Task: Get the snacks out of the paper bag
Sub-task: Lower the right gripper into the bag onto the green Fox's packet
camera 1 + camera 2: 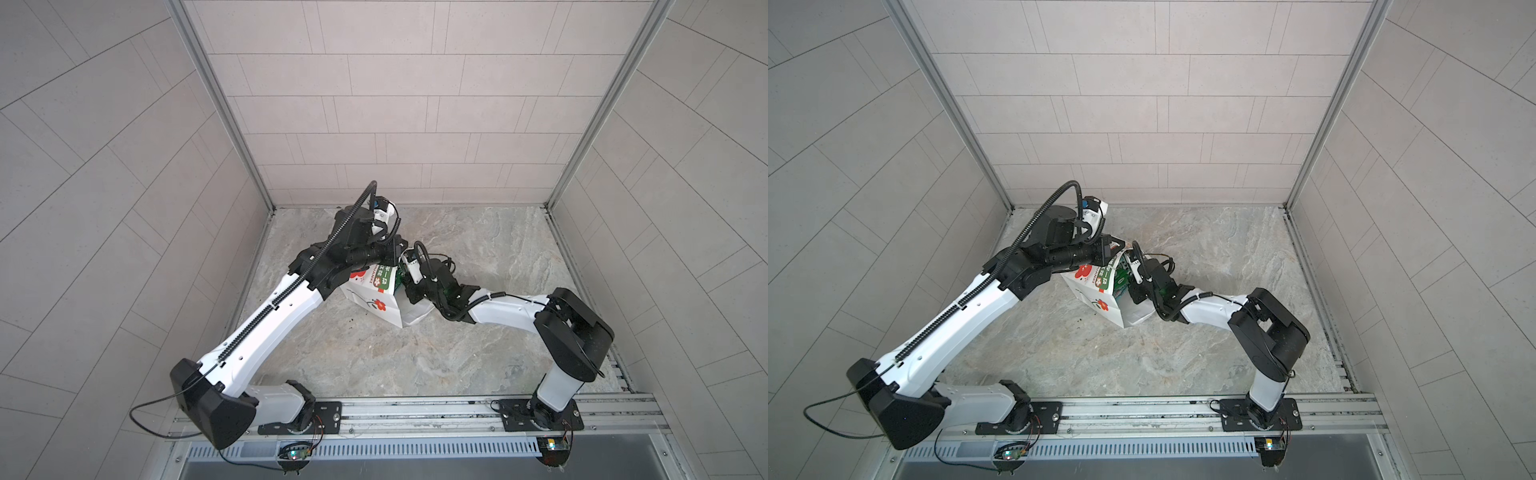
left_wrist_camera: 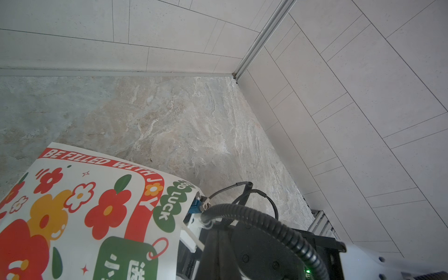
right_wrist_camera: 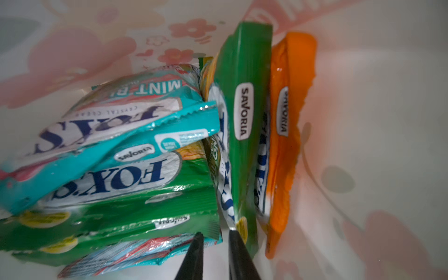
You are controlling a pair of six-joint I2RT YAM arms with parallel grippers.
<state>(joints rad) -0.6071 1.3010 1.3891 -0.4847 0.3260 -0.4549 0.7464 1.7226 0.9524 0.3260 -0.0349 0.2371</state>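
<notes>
Inside white flowered paper bag (image 1: pixel 374 309), from 3 o'clock: right tool (image 3: pixel 215 234), narrow, grip unclear, amid glossy candy pouches (image 3: pixel 135 169). At 12 o'clock: left tool (image 1: pixel 1111 249), closed.

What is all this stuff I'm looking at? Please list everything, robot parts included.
paper bag: one, white with red flowers and green print, mid-table
green FOX'S pouches: three, green-yellow, inside the bag
teal FOX'S pouches: at least two, teal-red, inside the bag, stacked with green ones
orange FOX'S pouch: one, orange, inside the bag, by its wall
tabletop: one, grey-beige marble pattern
wall panels: three, pale tiled, around the table
mounting rail: one, silver, front edge
left arm: one, white-black
right arm: one, white-black
left gripper: one, black, shut on the bag's rim
right gripper: one, black, inside the bag, slightly open
</notes>
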